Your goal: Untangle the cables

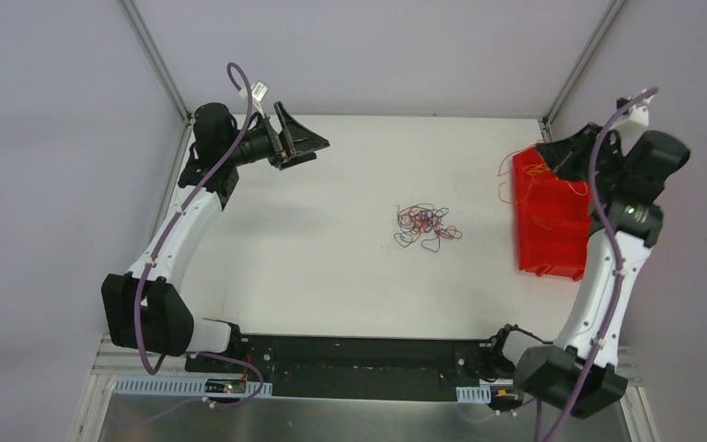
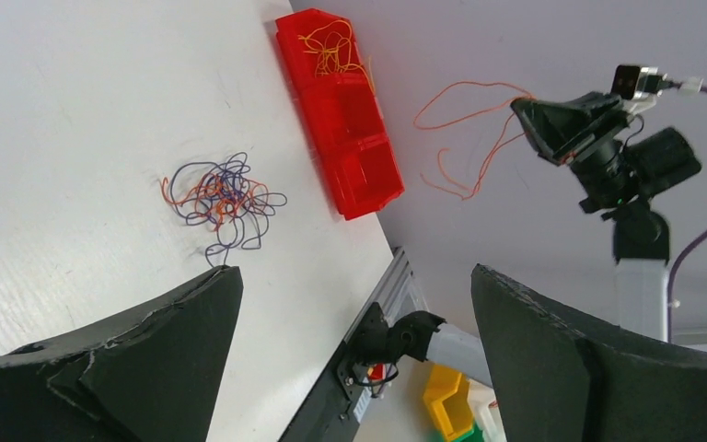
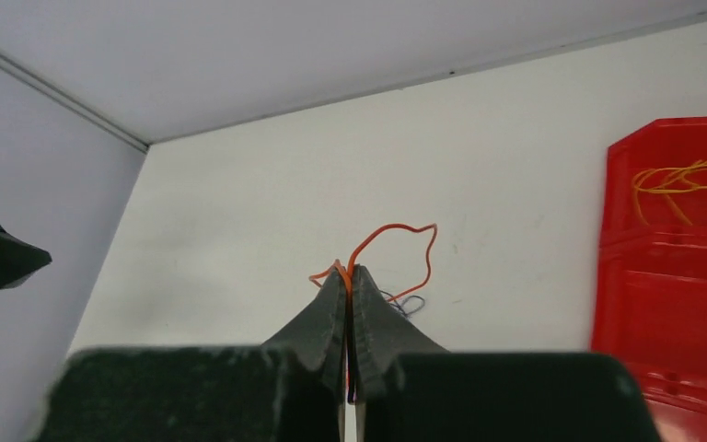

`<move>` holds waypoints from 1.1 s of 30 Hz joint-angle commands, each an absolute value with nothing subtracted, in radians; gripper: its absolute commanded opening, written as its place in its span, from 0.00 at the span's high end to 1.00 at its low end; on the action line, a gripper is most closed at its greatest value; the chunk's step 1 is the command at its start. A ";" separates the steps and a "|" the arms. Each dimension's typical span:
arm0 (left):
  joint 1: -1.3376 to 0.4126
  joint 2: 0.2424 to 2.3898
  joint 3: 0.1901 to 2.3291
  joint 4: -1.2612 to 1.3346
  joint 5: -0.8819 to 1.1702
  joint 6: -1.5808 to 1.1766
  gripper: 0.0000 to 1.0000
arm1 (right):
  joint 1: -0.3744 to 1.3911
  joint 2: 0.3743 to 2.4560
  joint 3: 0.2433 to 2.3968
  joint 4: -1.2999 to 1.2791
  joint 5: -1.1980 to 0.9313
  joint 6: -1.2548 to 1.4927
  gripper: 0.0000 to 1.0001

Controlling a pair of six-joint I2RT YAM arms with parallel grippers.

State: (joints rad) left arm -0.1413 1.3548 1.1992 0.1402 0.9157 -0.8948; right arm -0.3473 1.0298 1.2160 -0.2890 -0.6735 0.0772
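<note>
Okay, my right gripper (image 3: 346,273) pinches one limp, featherlight orange cable (image 3: 388,227) over the red bin (image 1: 552,244), left gripper (image 1: 311,150) wide open, tangle (image 1: 426,226) well left of the bin; I'd grab a loose outer loop.

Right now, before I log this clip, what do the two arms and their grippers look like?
The left arm and right arm have white links between bulky black joint housings. A thick mauve hose runs along each. The left gripper and right gripper are matte black, with wedge-shaped fingers tapering to points. A small green light glows on the right arm.
</note>
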 commanded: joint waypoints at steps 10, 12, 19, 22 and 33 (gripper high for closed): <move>-0.181 1.342 1.215 0.074 0.966 -0.774 0.01 | -0.555 1.864 2.396 -1.667 -0.591 -1.114 1.00; -0.181 1.336 1.212 0.068 0.968 -0.768 0.01 | -0.547 1.879 2.361 -1.666 -0.498 -1.220 1.00; -0.182 1.331 1.187 0.069 0.960 -0.773 0.01 | -0.477 1.930 2.335 -1.552 -0.288 -1.138 1.00; -0.183 1.335 1.189 0.072 0.962 -0.776 0.01 | -0.419 1.900 2.230 -1.444 -0.180 -1.128 1.00; -0.183 1.335 1.191 0.074 0.966 -0.774 0.01 | -0.312 1.992 2.255 -1.378 -0.088 -1.072 1.00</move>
State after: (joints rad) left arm -0.1772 1.3548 1.1946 0.0574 0.9390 -0.7990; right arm -0.3225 1.9690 2.1807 -1.3872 -0.1066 -1.1095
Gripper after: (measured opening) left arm 0.990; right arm 0.009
